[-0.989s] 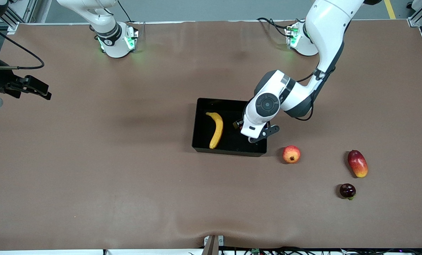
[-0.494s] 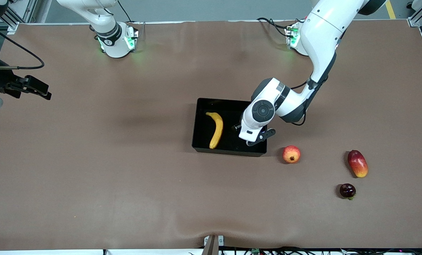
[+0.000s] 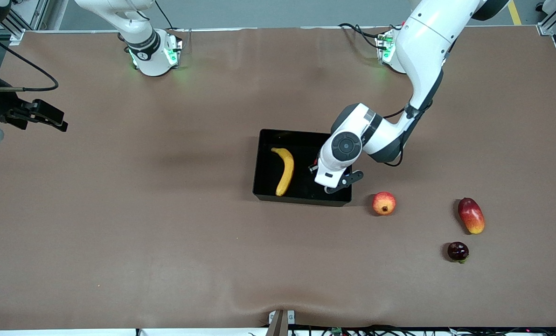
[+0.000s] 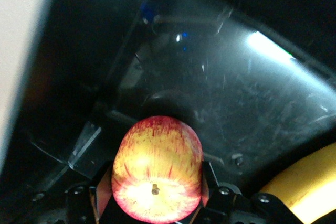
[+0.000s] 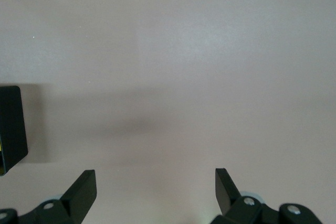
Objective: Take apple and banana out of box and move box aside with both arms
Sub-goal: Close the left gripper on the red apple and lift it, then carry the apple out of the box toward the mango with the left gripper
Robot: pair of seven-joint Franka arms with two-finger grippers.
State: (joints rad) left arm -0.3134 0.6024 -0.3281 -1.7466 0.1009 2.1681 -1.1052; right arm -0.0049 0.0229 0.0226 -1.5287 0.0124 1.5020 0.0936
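Gripper on my right arm [image 5: 155, 192] hangs wide open, nothing between its fingers, over bare table [image 3: 119, 210] at the right arm's end, and that arm waits. Moving along the front view, the black box [image 3: 264, 158] sits mid-table with the banana [image 3: 285, 170] lying inside it. Over the box's end toward my left arm, my left gripper [image 4: 156, 205] is down inside the walls, fingers clamped on the streaked red-and-yellow apple [image 4: 157, 169]. Just beside the box lies an orange-red fruit [image 3: 384, 203], then a mango [image 3: 471, 215] and a dark round fruit [image 3: 457, 251].
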